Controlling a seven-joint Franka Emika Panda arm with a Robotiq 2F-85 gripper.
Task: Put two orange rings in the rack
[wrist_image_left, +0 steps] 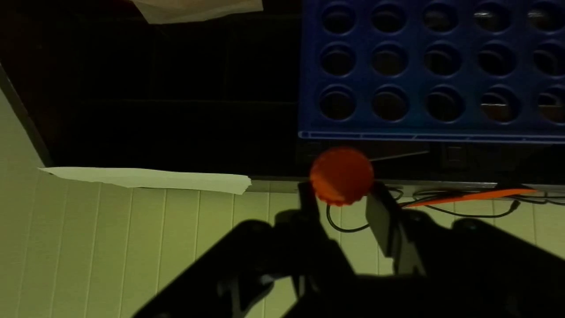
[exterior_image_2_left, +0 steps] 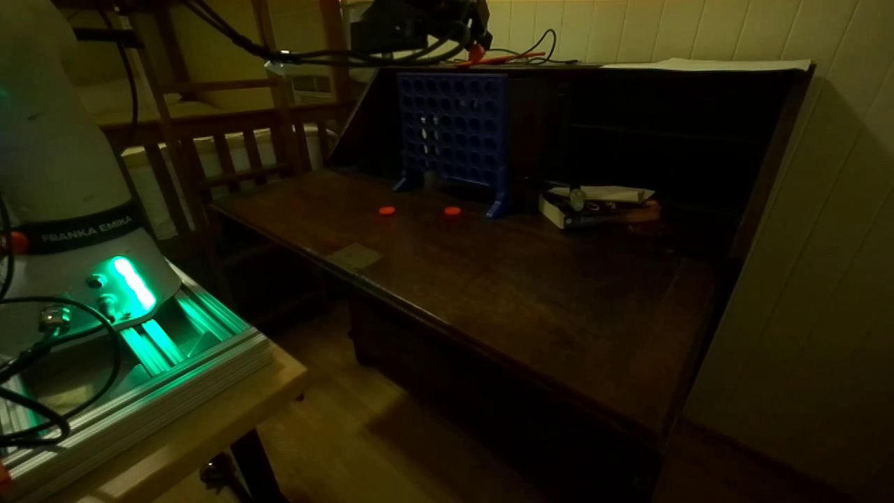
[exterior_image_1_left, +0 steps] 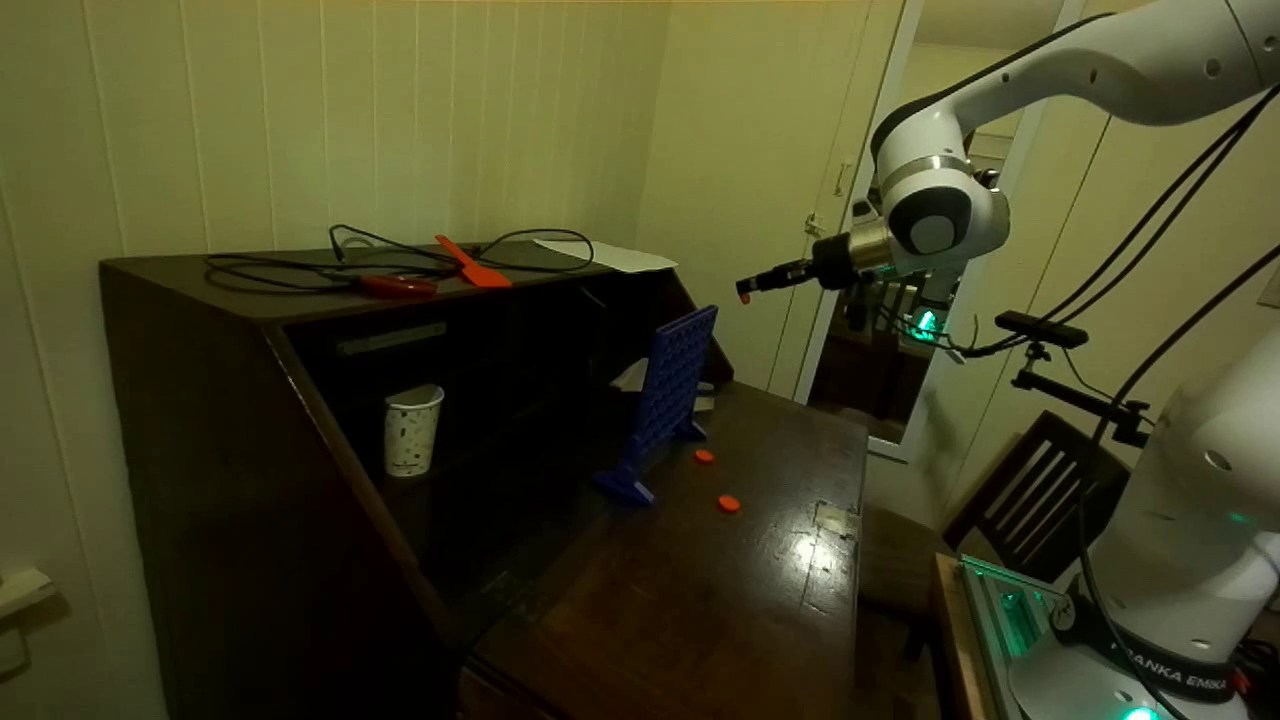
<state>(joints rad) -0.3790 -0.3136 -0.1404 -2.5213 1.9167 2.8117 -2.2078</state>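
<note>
My gripper (exterior_image_1_left: 742, 287) is shut on an orange ring (wrist_image_left: 341, 174), which sits between its fingertips in the wrist view. The held ring also shows under the fingertips in both exterior views (exterior_image_1_left: 744, 298) (exterior_image_2_left: 476, 53). The dark blue rack (exterior_image_1_left: 672, 380) stands upright on the desk, a grid of round holes (exterior_image_2_left: 453, 140). My gripper is apart from the rack, about level with or a little above its top edge. In the wrist view the rack (wrist_image_left: 416, 79) fills the upper right. Two more orange rings (exterior_image_1_left: 704, 456) (exterior_image_1_left: 729, 504) lie flat on the desk near the rack's feet.
The rack stands on a dark desk (exterior_image_1_left: 700, 600) with a raised shelf section behind. A paper cup (exterior_image_1_left: 412, 432) stands inside that section. Black cables, an orange spatula (exterior_image_1_left: 470, 262) and paper (exterior_image_1_left: 606, 255) lie on top. Books (exterior_image_2_left: 594, 213) lie beside the rack.
</note>
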